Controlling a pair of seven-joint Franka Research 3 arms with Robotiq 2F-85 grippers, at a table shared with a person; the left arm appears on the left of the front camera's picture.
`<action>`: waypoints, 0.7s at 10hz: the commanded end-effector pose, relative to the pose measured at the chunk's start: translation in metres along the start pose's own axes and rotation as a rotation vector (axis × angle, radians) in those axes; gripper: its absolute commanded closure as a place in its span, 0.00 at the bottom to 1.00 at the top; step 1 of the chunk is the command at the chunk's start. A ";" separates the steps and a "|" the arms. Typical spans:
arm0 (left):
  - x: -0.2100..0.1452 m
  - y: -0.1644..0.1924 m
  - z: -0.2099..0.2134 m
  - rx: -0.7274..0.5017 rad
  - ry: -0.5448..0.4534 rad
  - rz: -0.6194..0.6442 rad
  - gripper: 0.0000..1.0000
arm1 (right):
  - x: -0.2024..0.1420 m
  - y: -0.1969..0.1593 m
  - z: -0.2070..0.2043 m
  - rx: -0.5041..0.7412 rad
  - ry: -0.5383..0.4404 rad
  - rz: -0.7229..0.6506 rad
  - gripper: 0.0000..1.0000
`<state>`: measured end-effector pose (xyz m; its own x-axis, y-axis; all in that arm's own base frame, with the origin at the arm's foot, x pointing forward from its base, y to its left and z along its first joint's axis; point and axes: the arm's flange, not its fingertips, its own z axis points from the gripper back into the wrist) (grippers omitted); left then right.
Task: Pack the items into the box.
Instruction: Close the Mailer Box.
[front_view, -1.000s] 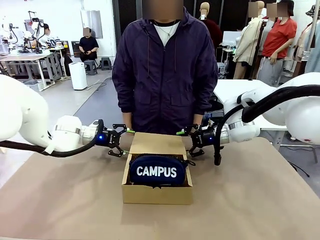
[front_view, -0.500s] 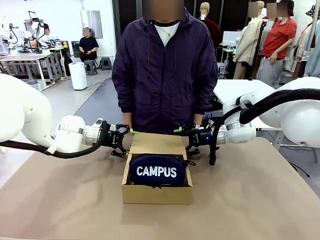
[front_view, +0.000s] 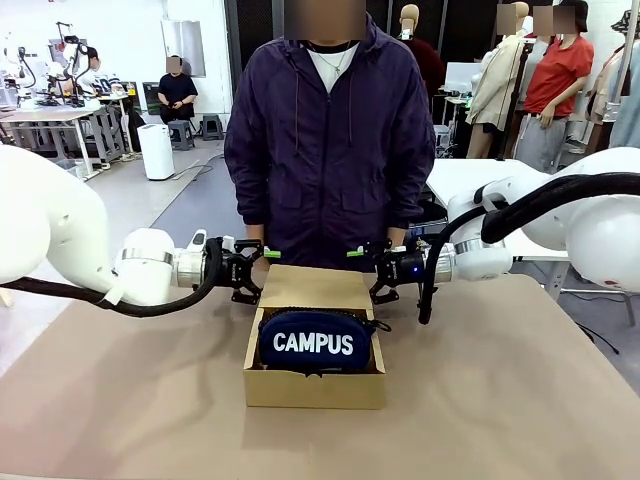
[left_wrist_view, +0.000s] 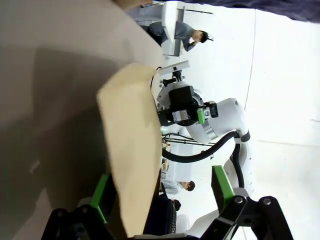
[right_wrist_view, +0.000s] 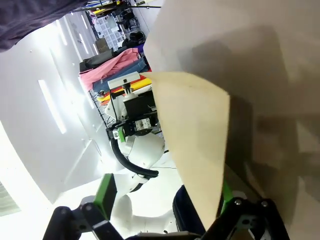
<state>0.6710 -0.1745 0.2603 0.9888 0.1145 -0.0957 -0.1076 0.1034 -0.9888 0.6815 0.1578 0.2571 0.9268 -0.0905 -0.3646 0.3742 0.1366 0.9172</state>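
Note:
The brown box (front_view: 314, 387) sits mid-table with its flap lid (front_view: 313, 287) raised at the back. Inside it lies the navy "CAMPUS" pouch (front_view: 314, 340). My left gripper (front_view: 258, 273) is open at the flap's left edge, and my right gripper (front_view: 366, 274) is open at its right edge. In the left wrist view the flap (left_wrist_view: 131, 150) lies between the open fingers of the left gripper (left_wrist_view: 162, 192), nearer the left pad (left_wrist_view: 102, 197). In the right wrist view the flap (right_wrist_view: 200, 145) runs down toward the right pad (right_wrist_view: 225, 192) of the right gripper (right_wrist_view: 165, 195). I cannot tell whether either touches it.
A person in a dark purple jacket (front_view: 330, 150) stands close behind the box at the table's far edge. The brown tabletop (front_view: 120, 400) has free room to the left, to the right and in front of the box.
Both grippers have moved inward toward the flap's side edges, staying open. The box and pouch have not moved.

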 end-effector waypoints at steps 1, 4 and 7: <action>-0.017 -0.010 -0.001 -0.023 -0.002 -0.087 0.00 | -0.018 0.006 0.003 -0.010 -0.043 0.077 0.00; -0.020 -0.015 -0.001 -0.023 0.056 -0.120 0.24 | -0.017 0.002 0.002 -0.054 -0.027 0.139 0.23; -0.019 -0.014 -0.003 -0.009 0.063 -0.119 0.24 | -0.017 0.004 0.002 -0.048 -0.043 0.140 0.23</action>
<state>0.6591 -0.1822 0.2750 0.9986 0.0529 -0.0026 -0.0075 0.0927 -0.9957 0.6727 0.1557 0.2634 0.9634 -0.0903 -0.2523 0.2650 0.1822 0.9469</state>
